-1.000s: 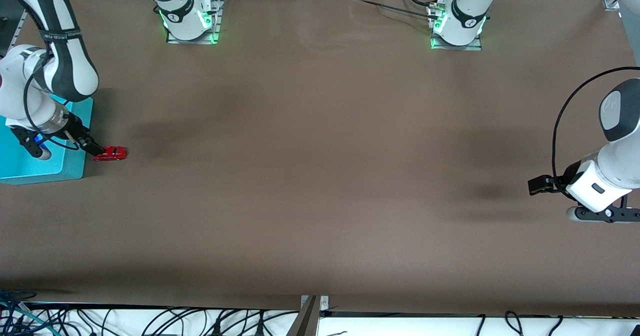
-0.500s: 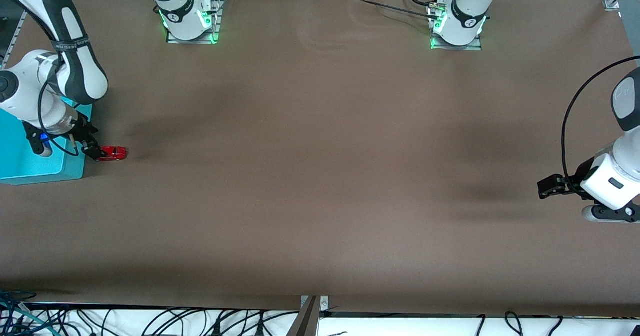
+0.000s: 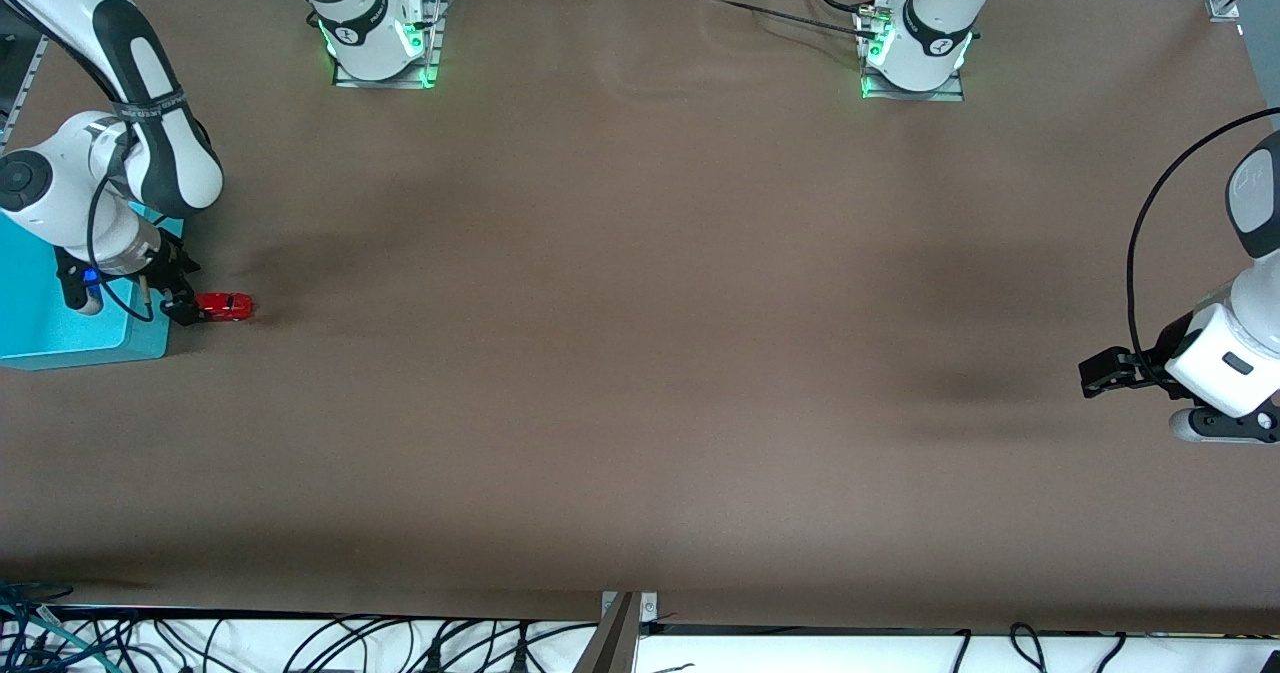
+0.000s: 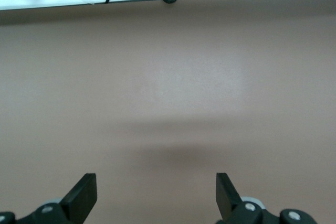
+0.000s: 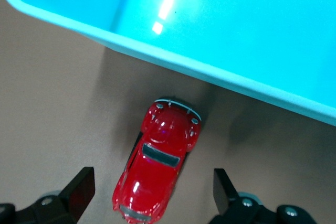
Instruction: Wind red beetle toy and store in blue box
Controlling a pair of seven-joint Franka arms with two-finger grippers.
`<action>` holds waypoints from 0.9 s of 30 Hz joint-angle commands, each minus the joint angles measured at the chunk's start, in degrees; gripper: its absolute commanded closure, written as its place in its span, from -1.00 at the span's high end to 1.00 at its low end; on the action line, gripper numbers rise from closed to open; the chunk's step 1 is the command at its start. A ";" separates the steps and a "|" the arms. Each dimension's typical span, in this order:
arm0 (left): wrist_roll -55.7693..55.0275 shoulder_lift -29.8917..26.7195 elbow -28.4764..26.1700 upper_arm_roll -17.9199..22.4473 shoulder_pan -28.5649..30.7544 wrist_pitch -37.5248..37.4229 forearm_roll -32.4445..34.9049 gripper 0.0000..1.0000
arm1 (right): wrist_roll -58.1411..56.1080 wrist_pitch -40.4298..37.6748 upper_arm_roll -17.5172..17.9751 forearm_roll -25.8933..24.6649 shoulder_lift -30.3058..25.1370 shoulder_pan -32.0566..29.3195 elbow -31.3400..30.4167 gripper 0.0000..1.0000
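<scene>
Status for you: red beetle toy (image 3: pixel 225 306) sits on the tabletop (image 3: pixel 640 353), just beside the blue box (image 3: pixel 60 328) at the right arm's end, not inside it. Box interior, as far as the right wrist view shows it, looks empty. So storing is not done, and you can't tell from these views whether the toy has been wound.

Right gripper (image 3: pixel 183 310) is low over the toy, jaws apart, toy lying between them in the right wrist view, nothing clamped.

Left gripper (image 3: pixel 1097 374) waits over bare tabletop at the left arm's end, jaws apart, empty.

My read: you're at the grasp stage; grip, wind if needed, lift and drop into the box all remain.
</scene>
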 commanded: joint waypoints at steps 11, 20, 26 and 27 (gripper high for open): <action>-0.29 -2.78 0.41 4.92 -6.59 -0.93 -0.14 1.00 | 0.09 1.57 0.51 -1.27 4.28 -0.39 2.32 0.73; 0.33 -5.51 0.32 16.60 -15.20 -0.84 -7.43 1.00 | 0.88 1.31 0.51 -0.83 4.28 -0.39 2.85 -0.56; 0.77 -8.23 -0.30 25.92 -23.81 -0.93 -10.42 1.00 | 0.79 1.22 0.51 -1.18 3.93 -0.30 2.76 -1.00; 0.77 -8.84 -0.56 27.06 -25.04 -0.93 -10.78 1.00 | 0.88 1.22 0.60 -1.18 3.93 -0.22 2.76 -1.00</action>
